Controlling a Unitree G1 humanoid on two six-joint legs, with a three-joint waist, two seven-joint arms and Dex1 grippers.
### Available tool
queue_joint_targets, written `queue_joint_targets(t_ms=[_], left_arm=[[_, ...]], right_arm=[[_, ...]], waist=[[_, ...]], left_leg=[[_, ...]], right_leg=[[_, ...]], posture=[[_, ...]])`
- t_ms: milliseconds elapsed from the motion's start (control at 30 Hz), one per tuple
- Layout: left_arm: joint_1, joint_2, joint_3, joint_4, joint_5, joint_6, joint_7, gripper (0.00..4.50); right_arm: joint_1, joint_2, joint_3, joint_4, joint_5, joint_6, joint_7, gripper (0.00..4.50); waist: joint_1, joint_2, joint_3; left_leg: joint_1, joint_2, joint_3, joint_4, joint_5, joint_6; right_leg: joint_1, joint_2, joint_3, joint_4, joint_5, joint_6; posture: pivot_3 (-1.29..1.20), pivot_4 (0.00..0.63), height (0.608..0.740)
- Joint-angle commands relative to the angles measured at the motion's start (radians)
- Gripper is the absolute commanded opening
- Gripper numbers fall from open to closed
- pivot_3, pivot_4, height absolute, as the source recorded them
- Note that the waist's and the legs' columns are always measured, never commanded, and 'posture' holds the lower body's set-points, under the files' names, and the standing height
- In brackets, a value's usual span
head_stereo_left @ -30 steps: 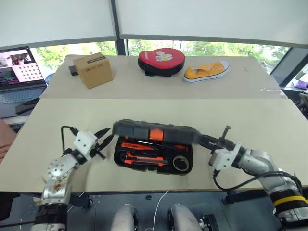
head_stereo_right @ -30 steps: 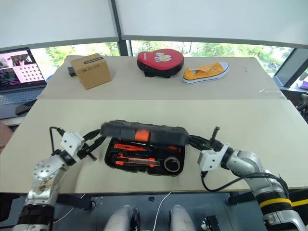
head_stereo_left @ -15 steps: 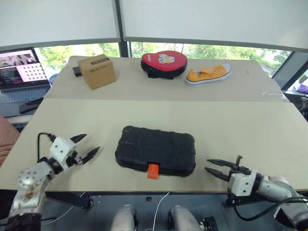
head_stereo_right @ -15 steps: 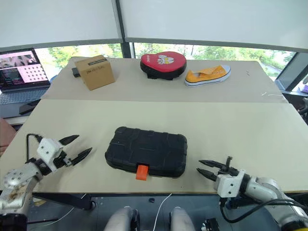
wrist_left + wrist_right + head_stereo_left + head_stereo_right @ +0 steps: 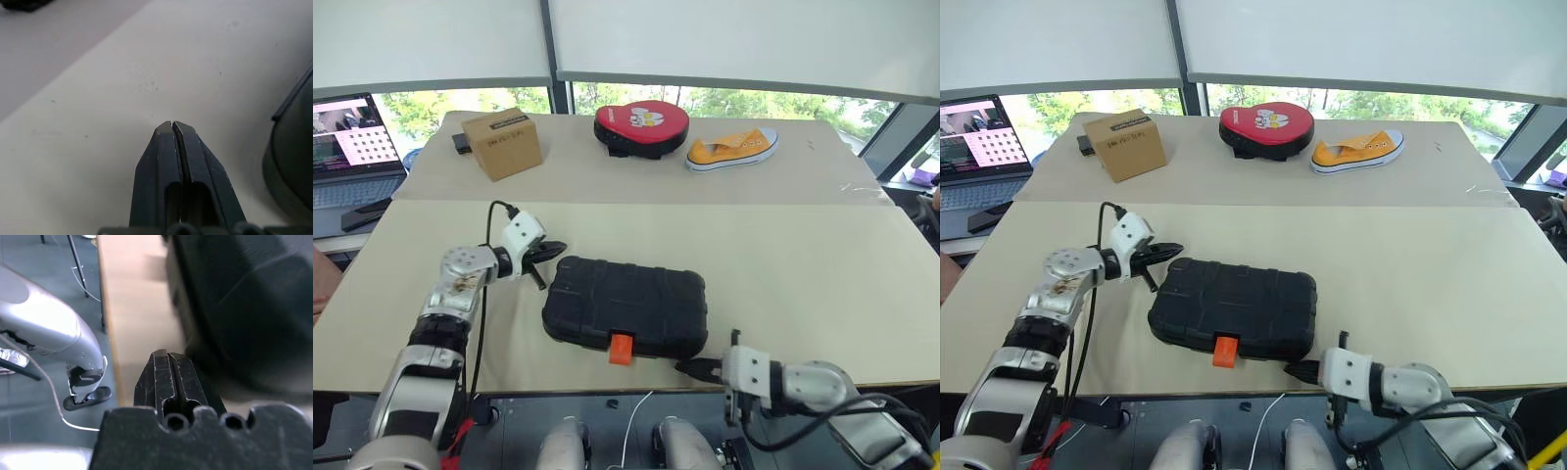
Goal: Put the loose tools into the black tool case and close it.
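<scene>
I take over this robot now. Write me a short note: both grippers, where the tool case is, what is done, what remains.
Left gripper: shut, empty, at the far left corner of the tool case.
Right gripper: shut, empty, by the case's near right corner at the table edge.
Case: lid down, lying flat near the front edge. No loose tools on the table.
Done: tools are inside, lid is lowered.
Left: the orange latch sticks out from the front; I cannot tell if it is fastened, so check it.
</scene>
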Motion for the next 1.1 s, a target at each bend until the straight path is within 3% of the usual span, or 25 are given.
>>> queue_joint_targets(t_ms=[33, 300, 567, 700, 900, 1100], left_arm=[[-0.023, 0.002, -0.019, 0.034, 0.004, -0.011, -0.092, 0.04], [0.176, 0.063, 0.036, -0.218, -0.119, 0.130, -0.226, 0.04], [0.371, 0.073, 0.135, -0.480, -0.212, 0.256, -0.145, 0.04], [0.416, 0.105, 0.190, -0.544, -0.251, 0.301, -0.131, 0.04], [0.303, 0.235, 0.226, -0.642, -0.416, 0.534, -0.254, 0.04], [0.104, 0.110, 0.061, -0.720, -0.445, 0.651, -0.235, 0.04]], right_arm=[[-0.028, 0.037, 0.002, -0.001, -0.033, 0.079, -0.007, 0.00], [-0.178, 0.170, -0.104, 0.118, -0.047, 0.105, -0.101, 0.00], [-0.320, 0.247, -0.133, 0.282, -0.064, 0.104, -0.107, 0.00], [-0.345, 0.231, -0.147, 0.333, -0.080, 0.085, -0.084, 0.00], [-0.264, 0.179, -0.250, 0.257, 0.026, 0.116, -0.013, 0.00], [-0.129, 0.146, -0.296, 0.161, 0.068, 0.145, 0.021, 0.00]], waist=[[-0.003, 0.000, 0.000], [-0.003, -0.001, 0.000], [0.002, 0.000, 0.001], [0.001, 0.000, 0.001], [0.013, 0.000, 0.002], [0.026, 0.002, 0.002]], left_leg=[[0.000, 0.000, 0.000, 0.000, 0.000, 0.000], [-0.002, 0.000, 0.000, 0.000, 0.001, -0.001], [-0.003, 0.000, 0.001, 0.000, 0.001, -0.001], [-0.004, 0.000, 0.001, 0.000, 0.001, -0.001], [-0.005, 0.000, 0.000, 0.000, 0.001, -0.001], [-0.005, -0.002, 0.000, 0.000, 0.001, -0.001]], right_leg=[[-0.001, 0.000, 0.000, 0.000, 0.000, 0.000], [-0.004, 0.000, 0.001, 0.002, 0.001, -0.002], [-0.005, -0.001, 0.001, 0.002, 0.001, -0.002], [-0.005, -0.001, 0.001, 0.002, 0.001, -0.001], [-0.006, -0.001, -0.001, 0.002, 0.001, -0.001], [-0.004, -0.002, 0.000, 0.001, 0.001, 0.000]], posture=[[0.00, 0.150, 0.740], [0.00, 0.150, 0.740], [0.00, 0.150, 0.740], [0.00, 0.150, 0.740], [0.00, 0.150, 0.740], [0.00, 0.150, 0.740]])
